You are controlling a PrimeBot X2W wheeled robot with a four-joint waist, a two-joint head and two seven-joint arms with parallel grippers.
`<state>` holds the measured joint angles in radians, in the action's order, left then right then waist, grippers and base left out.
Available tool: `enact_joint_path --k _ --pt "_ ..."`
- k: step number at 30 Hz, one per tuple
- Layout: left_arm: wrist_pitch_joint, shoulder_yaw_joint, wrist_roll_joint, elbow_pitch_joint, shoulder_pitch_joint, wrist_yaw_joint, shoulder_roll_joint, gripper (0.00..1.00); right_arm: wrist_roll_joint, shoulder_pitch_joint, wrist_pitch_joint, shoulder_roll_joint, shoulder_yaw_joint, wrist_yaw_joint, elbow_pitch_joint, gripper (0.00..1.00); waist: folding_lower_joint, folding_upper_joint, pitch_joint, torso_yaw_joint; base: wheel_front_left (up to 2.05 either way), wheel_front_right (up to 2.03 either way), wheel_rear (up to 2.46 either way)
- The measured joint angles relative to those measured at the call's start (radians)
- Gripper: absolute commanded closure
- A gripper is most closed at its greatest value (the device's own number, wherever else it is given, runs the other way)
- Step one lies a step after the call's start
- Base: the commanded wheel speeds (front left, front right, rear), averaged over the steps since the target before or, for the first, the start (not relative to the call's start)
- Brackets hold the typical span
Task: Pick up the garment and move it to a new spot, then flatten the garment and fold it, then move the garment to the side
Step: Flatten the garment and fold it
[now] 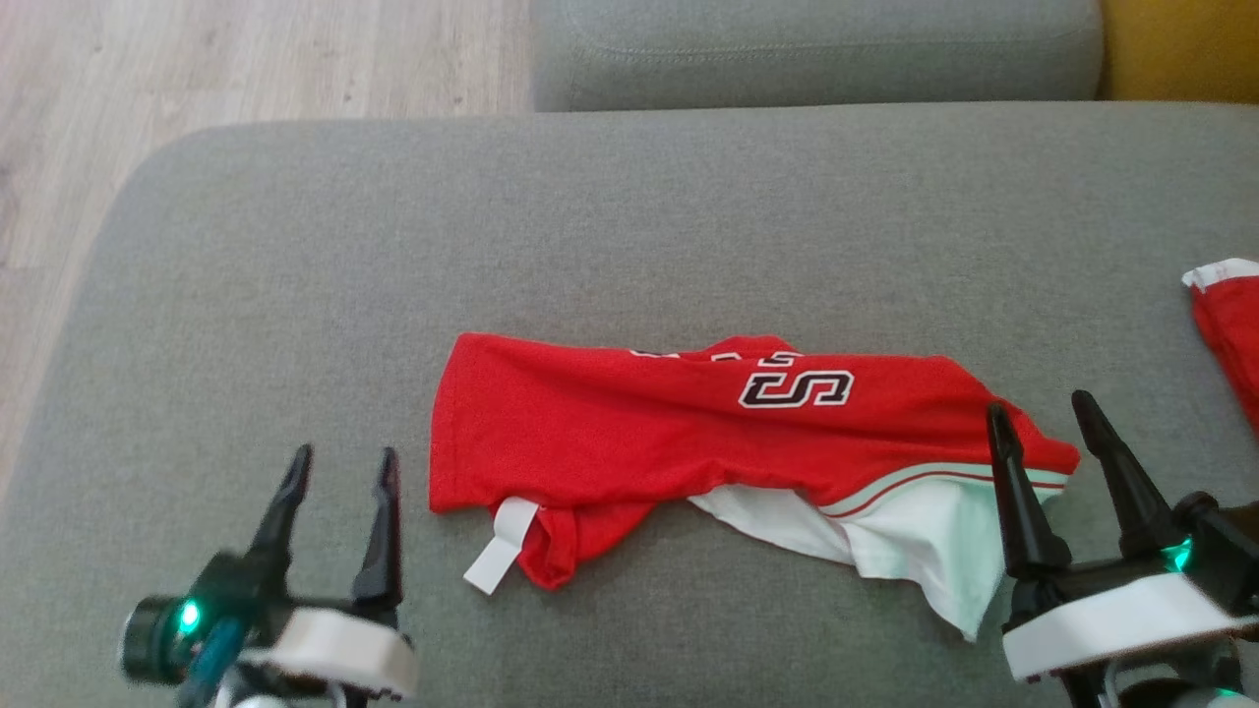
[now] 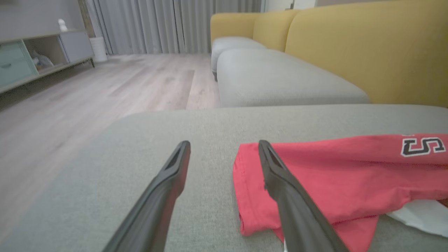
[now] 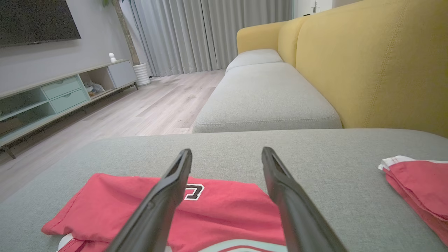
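Note:
The garment (image 1: pixel 689 442) is red with white trim and a black-and-white letter print. It lies partly folded and rumpled on the grey sofa cushion (image 1: pixel 295 256), a white tag at its lower left edge. My left gripper (image 1: pixel 339 462) stands open just left of the garment (image 2: pixel 350 178), nothing between its fingers. At the garment's right end my right gripper (image 1: pixel 1043 413) is open too, its fingers above the red cloth (image 3: pixel 227 206) and white hem, gripping nothing.
A second red and white cloth (image 1: pixel 1229 324) lies at the cushion's right edge (image 3: pixel 420 185). The yellow sofa back (image 3: pixel 367 63) rises on the right. Another grey seat cushion (image 1: pixel 816 49) lies beyond. Wooden floor (image 1: pixel 148 98) drops off to the left.

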<state>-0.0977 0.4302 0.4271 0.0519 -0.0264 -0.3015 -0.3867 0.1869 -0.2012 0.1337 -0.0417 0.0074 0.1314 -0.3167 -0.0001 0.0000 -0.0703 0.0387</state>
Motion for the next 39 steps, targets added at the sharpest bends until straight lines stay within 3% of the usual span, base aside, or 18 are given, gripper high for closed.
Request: enact_joint_path --k 11,20,21,23,31,39 --pt "0.206 0.092 0.133 -0.298 0.197 0.172 0.069 0.0 0.021 0.004 0.007 0.0 0.009 0.0 0.018 0.0 0.0002 0.0 -0.057 -0.012 0.0 0.0 0.0" --pt "0.288 0.113 0.199 -0.512 0.288 0.259 0.103 0.0 0.034 0.007 0.007 0.0 0.001 0.0 0.06 0.0 0.0001 0.0 -0.088 -0.042 0.0 0.0 0.0" --pt "0.298 0.117 0.2 -0.521 0.299 0.264 0.104 0.22 0.034 0.007 0.007 0.0 -0.007 0.0 0.066 0.0 0.0001 0.0 -0.09 -0.044 0.0 0.0 0.0" --pt "0.319 0.126 0.199 -0.54 0.325 0.279 0.106 1.0 0.042 0.006 0.007 0.0 -0.04 0.0 0.09 0.0 0.0001 0.0 -0.097 -0.049 0.0 0.0 0.0" --pt "0.305 0.144 0.188 -0.543 0.335 0.283 0.104 1.0 0.069 -0.041 0.056 0.0 -0.12 0.0 0.257 0.0 0.0001 0.0 -0.112 -0.055 0.0 0.0 0.0" --pt "0.279 0.144 0.188 -0.528 0.334 0.271 0.099 1.0 0.107 -0.053 0.038 0.001 -0.076 0.0 0.365 0.0 0.0001 0.0 -0.131 -0.052 0.0 0.0 0.0"
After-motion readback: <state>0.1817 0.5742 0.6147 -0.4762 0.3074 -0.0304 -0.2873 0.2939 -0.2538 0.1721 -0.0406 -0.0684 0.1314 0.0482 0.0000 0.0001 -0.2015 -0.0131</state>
